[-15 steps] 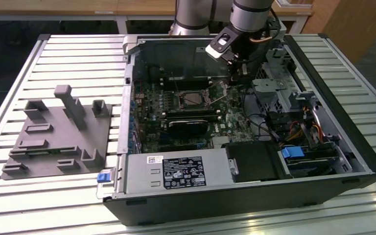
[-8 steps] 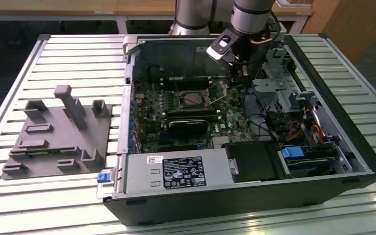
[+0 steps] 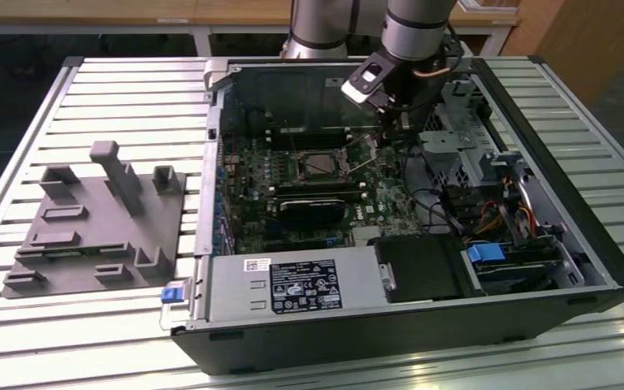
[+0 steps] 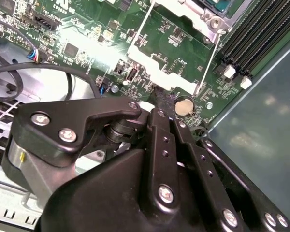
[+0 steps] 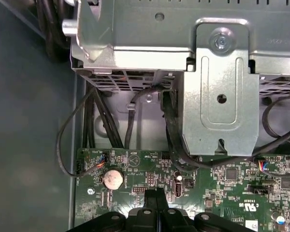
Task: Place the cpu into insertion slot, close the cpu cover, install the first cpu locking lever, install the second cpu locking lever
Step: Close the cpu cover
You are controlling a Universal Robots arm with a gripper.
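Find the gripper (image 3: 383, 138) inside the open computer case (image 3: 604, 268). Its fingers (image 5: 151, 195) are pressed together with nothing seen between them, tips low over the green board (image 3: 249, 175). The insertion slot (image 3: 321, 166) lies just to the exterior view's left. The drive cage (image 3: 458, 146) and cables (image 5: 170, 128) crowd the other side. A coin battery (image 5: 112, 179) sits near the tips.
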